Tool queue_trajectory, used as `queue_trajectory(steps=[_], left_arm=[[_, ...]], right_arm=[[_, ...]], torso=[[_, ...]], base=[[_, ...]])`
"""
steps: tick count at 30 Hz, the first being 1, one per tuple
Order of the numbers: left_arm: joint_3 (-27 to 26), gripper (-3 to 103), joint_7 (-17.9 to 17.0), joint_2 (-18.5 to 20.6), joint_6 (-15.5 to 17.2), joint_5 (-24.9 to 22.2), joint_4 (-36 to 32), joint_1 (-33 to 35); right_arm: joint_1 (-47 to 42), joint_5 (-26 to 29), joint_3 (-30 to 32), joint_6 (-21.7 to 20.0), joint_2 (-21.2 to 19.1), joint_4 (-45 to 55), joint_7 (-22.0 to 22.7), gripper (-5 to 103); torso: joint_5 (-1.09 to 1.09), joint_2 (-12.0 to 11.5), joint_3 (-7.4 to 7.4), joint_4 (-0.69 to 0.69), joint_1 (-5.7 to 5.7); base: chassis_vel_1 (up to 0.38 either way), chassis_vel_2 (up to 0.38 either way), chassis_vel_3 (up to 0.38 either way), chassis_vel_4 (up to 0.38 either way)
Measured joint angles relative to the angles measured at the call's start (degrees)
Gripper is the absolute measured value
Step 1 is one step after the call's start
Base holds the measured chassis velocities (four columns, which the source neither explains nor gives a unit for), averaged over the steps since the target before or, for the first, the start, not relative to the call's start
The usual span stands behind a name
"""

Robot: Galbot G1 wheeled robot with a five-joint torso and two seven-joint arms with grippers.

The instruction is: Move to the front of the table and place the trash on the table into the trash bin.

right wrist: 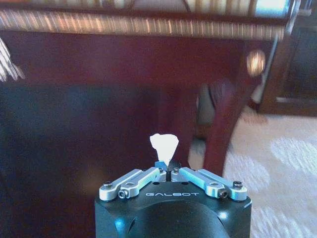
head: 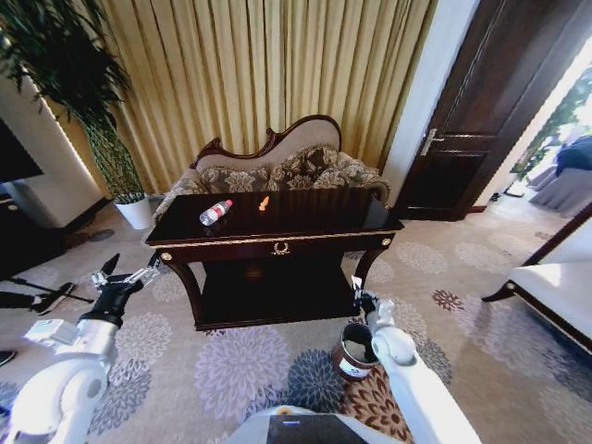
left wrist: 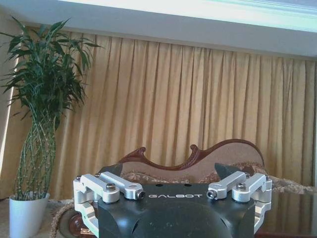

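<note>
While the right gripper (right wrist: 168, 171) is held low beside the table's (head: 305, 231) front right leg, a crumpled white scrap (right wrist: 164, 147) is pinched between its closed fingertips, the paper poking up past the tips in the right wrist view. Just below and in front of that gripper (head: 359, 298), the trash bin (head: 354, 349) is seen standing on the patterned carpet (head: 231, 365), its shiny rim close to the white forearm, which is stretched forward and slightly inward from the robot's body.

Over on the other side, the left gripper (head: 118, 275) is raised near the table's left front corner, arm bent at the elbow and angled outward, fingers spread wide apart with nothing between them; in the left wrist view the open fingers (left wrist: 119, 186) are pointed toward the sofa (left wrist: 198, 161) and the curtain (left wrist: 198, 104).

Ahead of both grippers, on the glossy tabletop, the clear plastic bottle (head: 215, 212) is lying on its side toward the left, and the small orange piece (head: 264, 203) is set just right of it, apart from it. A potted plant (head: 102, 139) is standing farther off to the left.
</note>
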Motion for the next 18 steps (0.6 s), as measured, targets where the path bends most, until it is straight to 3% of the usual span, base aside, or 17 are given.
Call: queue_trajectory(steps=[6, 9, 18], left_arm=[[0.06, 100, 0.03, -0.24, 0.00, 0.01, -0.02, -0.06], [0.09, 100, 0.07, -0.34, 0.00, 0.12, -0.03, 0.23], [0.30, 100, 0.07, -0.16, 0.03, 0.31, -0.42, 0.15]], right_arm=[[2.84, -1.90, -0.94, 1.77, 0.52, -11.25, 0.00, 0], [5.84, -3.71, -1.44, 4.82, 1.40, -19.69, 0.00, 0], [7.47, -7.10, -1.33, 6.53, 1.42, -26.64, 0.00, 0]], torso=[[0.00, -0.01, 0.01, -0.01, 0.01], [0.00, 0.00, 0.00, -0.01, 0.00], [0.00, -0.01, 0.01, -0.02, 0.01]], base=[[0.000, 0.000, 0.000, 0.000], [0.000, 0.000, 0.000, 0.000], [0.000, 0.000, 0.000, 0.000]])
